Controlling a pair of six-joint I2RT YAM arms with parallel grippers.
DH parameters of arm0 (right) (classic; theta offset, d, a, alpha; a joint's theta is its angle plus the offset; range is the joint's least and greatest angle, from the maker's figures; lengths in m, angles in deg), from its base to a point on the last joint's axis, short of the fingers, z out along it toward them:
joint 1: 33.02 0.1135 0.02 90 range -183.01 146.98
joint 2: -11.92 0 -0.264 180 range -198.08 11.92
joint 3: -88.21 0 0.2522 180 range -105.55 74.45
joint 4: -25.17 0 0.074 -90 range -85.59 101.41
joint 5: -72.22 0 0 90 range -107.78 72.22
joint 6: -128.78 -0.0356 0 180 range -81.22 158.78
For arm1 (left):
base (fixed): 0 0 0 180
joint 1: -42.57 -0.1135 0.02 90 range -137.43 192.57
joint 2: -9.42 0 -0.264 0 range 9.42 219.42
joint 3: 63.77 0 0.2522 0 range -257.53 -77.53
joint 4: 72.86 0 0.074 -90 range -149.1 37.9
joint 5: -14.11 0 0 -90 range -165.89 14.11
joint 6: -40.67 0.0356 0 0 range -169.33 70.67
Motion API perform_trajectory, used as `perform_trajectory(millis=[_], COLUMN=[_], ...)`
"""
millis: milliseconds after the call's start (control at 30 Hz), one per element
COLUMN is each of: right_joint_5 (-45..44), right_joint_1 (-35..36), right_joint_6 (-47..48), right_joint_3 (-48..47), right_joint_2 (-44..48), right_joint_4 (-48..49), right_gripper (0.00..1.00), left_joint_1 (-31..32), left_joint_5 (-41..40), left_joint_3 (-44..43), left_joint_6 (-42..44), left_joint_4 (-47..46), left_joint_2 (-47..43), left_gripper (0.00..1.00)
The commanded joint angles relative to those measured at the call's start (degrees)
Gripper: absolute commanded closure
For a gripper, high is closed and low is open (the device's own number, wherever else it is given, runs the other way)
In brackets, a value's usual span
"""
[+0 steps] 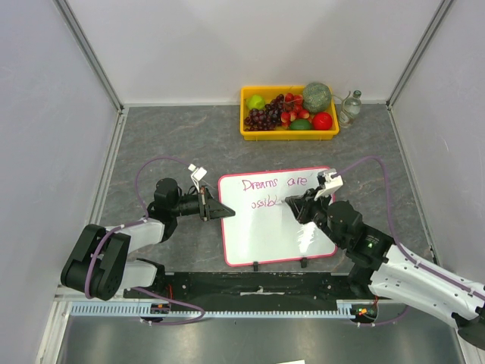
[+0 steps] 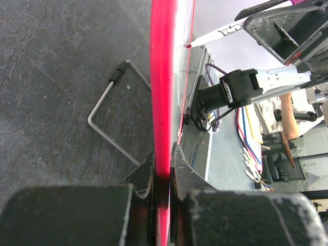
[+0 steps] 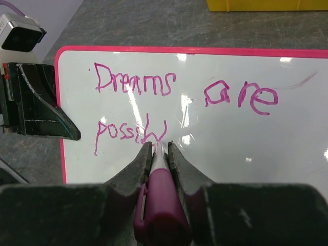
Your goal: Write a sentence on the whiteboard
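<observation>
While the whiteboard (image 1: 274,236) stands propped up on the grey table (image 1: 151,136) between both arms, the left gripper (image 1: 227,211) is clamped tight on its pink left rim. The right gripper (image 3: 160,146) is closed on a magenta marker (image 3: 162,201), tip at the board surface at the end of the sentence (image 3: 154,84), which reads "Dreams are possibl".

Grey slate tabletop (image 1: 174,136), white walls (image 1: 250,45)

The whiteboard (image 3: 287,154) reads "Dreams are possibl"
</observation>
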State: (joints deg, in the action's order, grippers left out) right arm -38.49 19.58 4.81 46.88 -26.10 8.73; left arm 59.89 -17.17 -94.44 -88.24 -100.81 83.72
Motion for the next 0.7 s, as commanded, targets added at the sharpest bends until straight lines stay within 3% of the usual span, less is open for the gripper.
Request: perform_trajectory(millis=[0,667], right_joint_5=[0.6,-2.1], right_joint_1=[-0.3,-0.3], right_joint_6=[-0.1,2.9], right_joint_3=[1.0,-2.2], right_joint_2=[0.8,6.3], right_joint_4=[-3.0,-1.7], right_gripper=[1.00,1.00], left_joint_1=[0.2,0.3], left_joint_5=[-5.0,-5.1], left_joint_3=[1.2,1.2], left_joint_6=[8.5,8.3], left_joint_4=[3.7,3.7], left_joint_2=[0.7,0.8], left_gripper=[0.98,0.98])
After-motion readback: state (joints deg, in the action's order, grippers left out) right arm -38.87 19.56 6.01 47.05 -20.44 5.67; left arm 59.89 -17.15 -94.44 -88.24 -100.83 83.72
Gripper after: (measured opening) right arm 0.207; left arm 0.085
